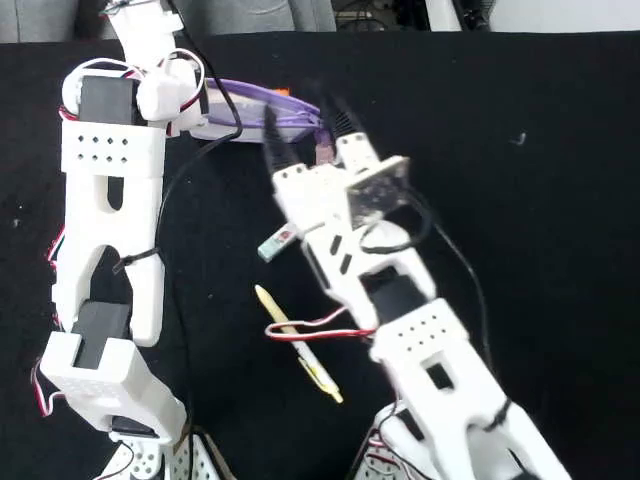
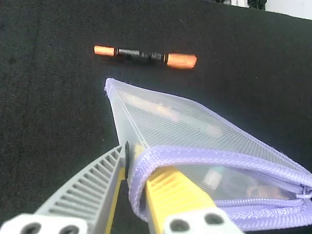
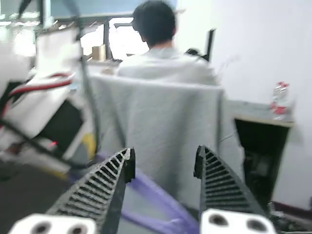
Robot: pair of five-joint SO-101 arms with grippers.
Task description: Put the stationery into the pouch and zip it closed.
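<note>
Now 1 pouch (image 2: 195,126), 1 yel. pen (image 1: 300,345), 1 marker (image 2: 145,55)

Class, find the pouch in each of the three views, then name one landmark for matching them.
High view: pouch at the far side of the table, between the two arms.
Left wrist view: pouch close up, its end pinched by the left gripper.
Right wrist view: pouch behind the gap of the open right gripper.
Landmark: its purple zip band.

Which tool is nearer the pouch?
Left. The left tool is shut on the pouch at its zipper edge, touching it. The right tool is open, straddling the pouch's other end without gripping it.
</note>
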